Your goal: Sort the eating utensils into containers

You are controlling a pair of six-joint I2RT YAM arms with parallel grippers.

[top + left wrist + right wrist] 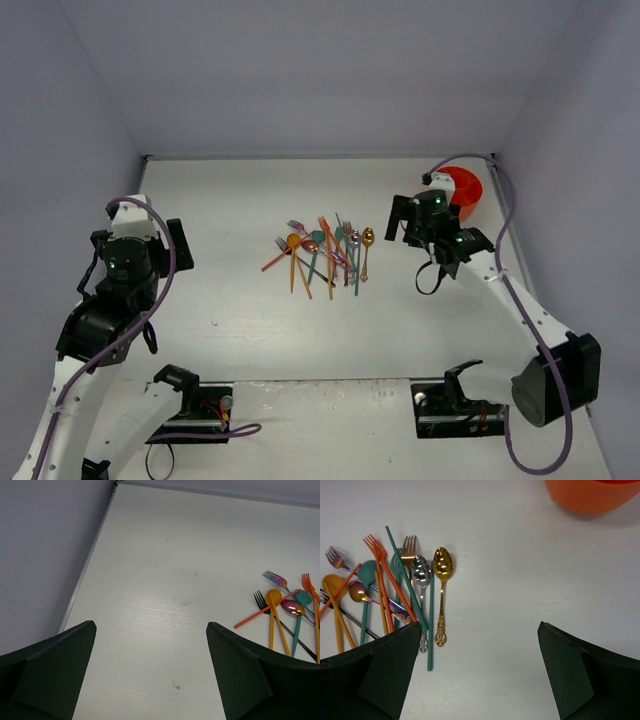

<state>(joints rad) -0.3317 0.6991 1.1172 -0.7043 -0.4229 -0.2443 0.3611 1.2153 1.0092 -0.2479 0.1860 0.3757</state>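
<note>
The eating utensils [322, 252] lie in a loose pile at the table's middle: forks, spoons and sticks in orange, teal, purple, gold and silver. The right wrist view shows a gold spoon [442, 567], a silver spoon [421, 573] and a teal stick [430, 630] at the pile's right edge. The orange container [467, 190] stands at the back right, partly behind my right gripper [416, 216]; its wall shows in the right wrist view [590, 495]. My right gripper [480, 630] is open and empty, just right of the pile. My left gripper [140, 238] is open and empty [150, 630], far left of the pile.
The left wrist view shows the pile's left edge: an orange stick [265, 610], a yellow-orange spoon [273, 597] and a purple fork [275, 577]. Grey walls enclose the table on the left, back and right. The arm bases [455, 405] sit at the near edge.
</note>
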